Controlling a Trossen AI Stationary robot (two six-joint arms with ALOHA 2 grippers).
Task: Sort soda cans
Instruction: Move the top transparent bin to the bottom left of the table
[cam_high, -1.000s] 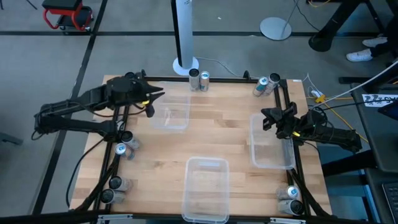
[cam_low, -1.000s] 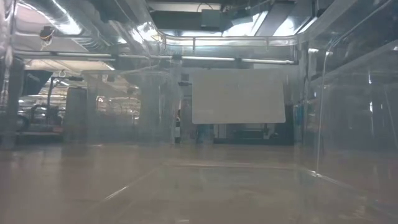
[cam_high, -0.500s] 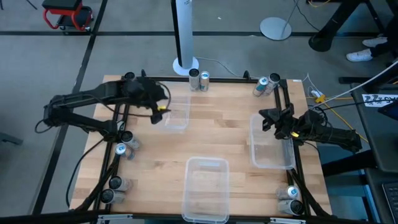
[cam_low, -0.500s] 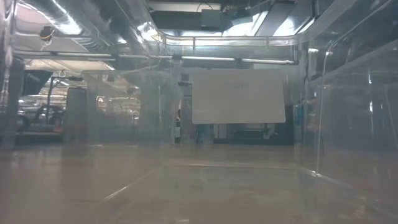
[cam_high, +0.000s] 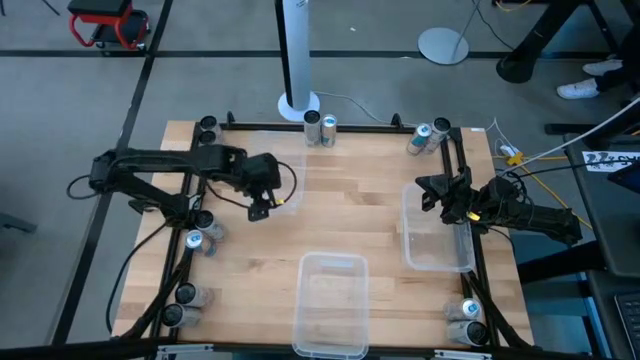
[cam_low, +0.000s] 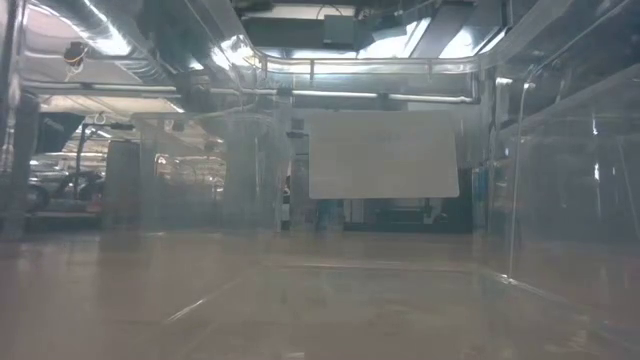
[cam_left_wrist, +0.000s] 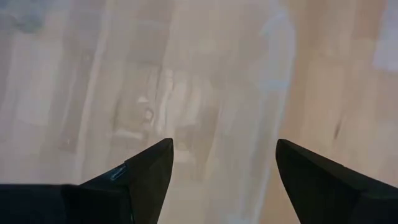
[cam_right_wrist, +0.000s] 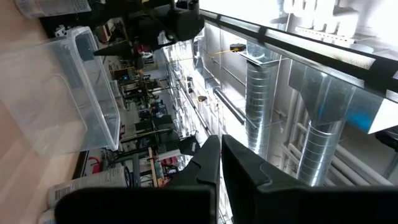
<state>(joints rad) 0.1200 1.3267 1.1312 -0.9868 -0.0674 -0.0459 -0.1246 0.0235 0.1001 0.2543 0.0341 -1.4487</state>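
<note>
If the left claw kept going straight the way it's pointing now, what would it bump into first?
The left gripper points down with its fingers open over the clear plastic bin at the table's back left. It would probably meet that bin first, with the wooden tabletop beneath it. Depth is hard to judge.

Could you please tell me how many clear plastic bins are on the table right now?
3. One clear rectangular plastic bin lies under the left gripper; a second bin lies beside the right gripper; a third bin lies at the near-centre edge. None seems hidden.
</note>
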